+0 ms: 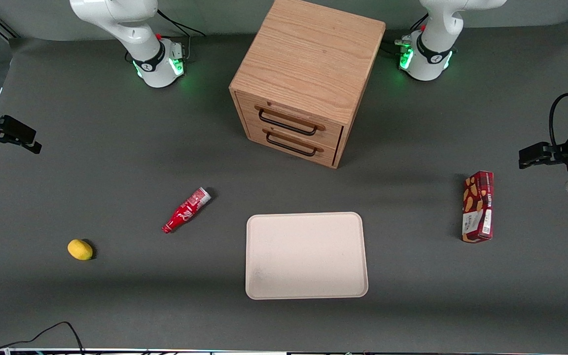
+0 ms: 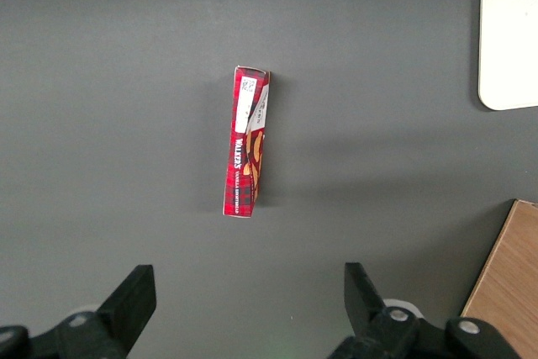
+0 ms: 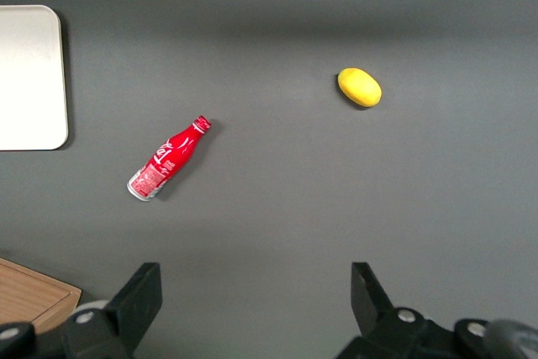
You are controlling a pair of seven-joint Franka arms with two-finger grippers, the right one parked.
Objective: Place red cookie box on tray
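Pincer [image 2: 250, 296] is hanging above the tabletop [image 1: 116, 296] with its fingers spread wide, nothing in them. Red cookie box [image 1: 478, 206] lies flat toward the working arm's end, well apart from the tray [image 1: 306, 255], which sits in front of the wooden drawer cabinet [image 1: 303, 79].

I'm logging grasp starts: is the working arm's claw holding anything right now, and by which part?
Nothing is held. The claw is open, hanging above the table, apart from the red cookie box, which lies untouched on the mat.
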